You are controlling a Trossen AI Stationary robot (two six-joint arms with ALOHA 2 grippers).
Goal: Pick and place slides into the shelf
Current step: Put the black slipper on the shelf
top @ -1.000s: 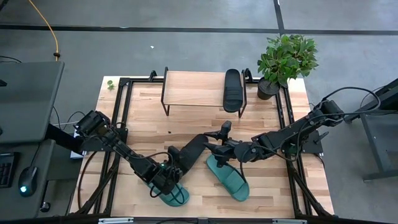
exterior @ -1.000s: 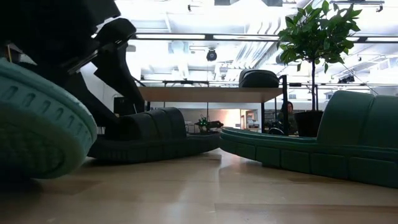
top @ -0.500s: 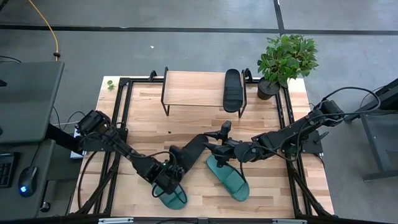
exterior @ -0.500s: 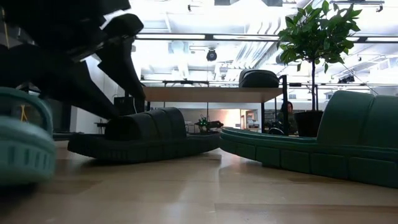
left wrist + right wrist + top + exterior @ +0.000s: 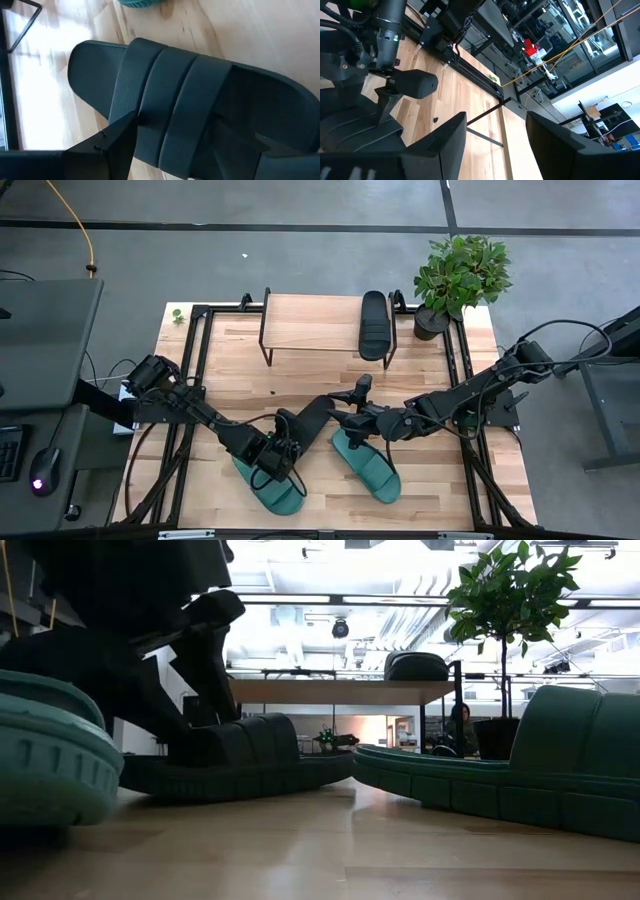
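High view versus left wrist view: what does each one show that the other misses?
Only the high view shows the shelf with one black slide on it, the plant, the right arm's pincer by the black slide mid-table, and the right teal slide. Only the left wrist view shows the left pincer's fingers straddling the mid-table black slide's strap, close up. Both show that black slide lying on the table.
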